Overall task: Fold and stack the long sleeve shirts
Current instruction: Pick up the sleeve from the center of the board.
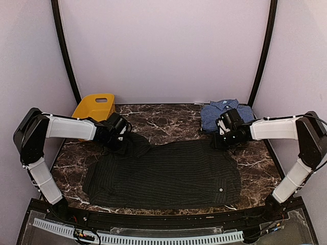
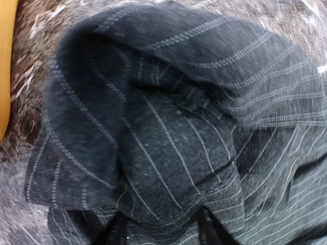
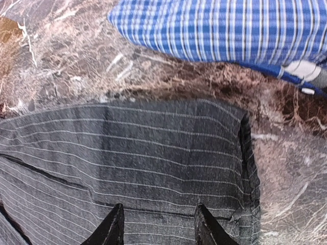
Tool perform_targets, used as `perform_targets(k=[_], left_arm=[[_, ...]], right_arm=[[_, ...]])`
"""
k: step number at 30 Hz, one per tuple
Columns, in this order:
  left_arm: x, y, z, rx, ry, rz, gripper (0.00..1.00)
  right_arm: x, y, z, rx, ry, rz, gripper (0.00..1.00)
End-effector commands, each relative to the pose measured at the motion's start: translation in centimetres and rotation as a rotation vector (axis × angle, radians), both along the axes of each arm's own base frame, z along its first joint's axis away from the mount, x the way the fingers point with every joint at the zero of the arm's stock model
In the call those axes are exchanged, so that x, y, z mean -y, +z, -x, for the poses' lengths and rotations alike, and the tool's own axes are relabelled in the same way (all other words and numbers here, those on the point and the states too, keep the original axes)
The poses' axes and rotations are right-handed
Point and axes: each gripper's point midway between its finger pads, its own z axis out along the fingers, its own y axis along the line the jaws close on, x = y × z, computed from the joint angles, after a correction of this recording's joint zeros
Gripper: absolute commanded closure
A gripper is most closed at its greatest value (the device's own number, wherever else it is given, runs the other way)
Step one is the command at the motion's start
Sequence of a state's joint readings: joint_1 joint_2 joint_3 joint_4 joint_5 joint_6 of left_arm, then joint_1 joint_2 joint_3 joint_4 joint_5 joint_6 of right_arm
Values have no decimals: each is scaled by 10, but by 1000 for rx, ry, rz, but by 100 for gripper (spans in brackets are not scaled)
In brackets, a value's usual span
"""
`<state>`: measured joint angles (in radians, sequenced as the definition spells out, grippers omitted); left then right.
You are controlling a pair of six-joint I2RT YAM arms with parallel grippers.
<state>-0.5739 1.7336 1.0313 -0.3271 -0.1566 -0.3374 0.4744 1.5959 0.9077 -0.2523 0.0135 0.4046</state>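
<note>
Black pinstriped shirt (image 1: 168, 173) lies spread across the middle of the bench (image 1: 163, 120). My left end effector (image 1: 121, 139) sits in its bunched upper-left corner; I cannot tell whether it grips. My right end effector (image 3: 158, 227), half open and holding nothing, is over the upper-right hem, near the folded blue checked shirt (image 1: 217, 113). Both arms reach inward, elbows out. The bench is dark marble, with a yellow basket (image 1: 94, 106) upper left and lilac walls (image 1: 163, 51).

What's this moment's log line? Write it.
black shirt: spread; blue shirt: folded; left end effector: on bunched cloth; right end effector: open
</note>
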Motion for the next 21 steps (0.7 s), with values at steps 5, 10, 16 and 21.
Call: perform_targets(k=[5, 10, 16, 21], left_arm=[[-2, 9, -3, 45, 4, 18, 87], [-8, 15, -2, 62, 30, 9, 73], [-9, 20, -1, 70, 37, 46, 39], [10, 20, 1, 62, 9, 162, 22]], right_arm=[[-9, -1, 2, 3, 14, -43, 57], [-12, 1, 2, 5, 23, -50, 57], [-14, -5, 4, -9, 31, -51, 57], [-16, -11, 5, -20, 38, -56, 57]])
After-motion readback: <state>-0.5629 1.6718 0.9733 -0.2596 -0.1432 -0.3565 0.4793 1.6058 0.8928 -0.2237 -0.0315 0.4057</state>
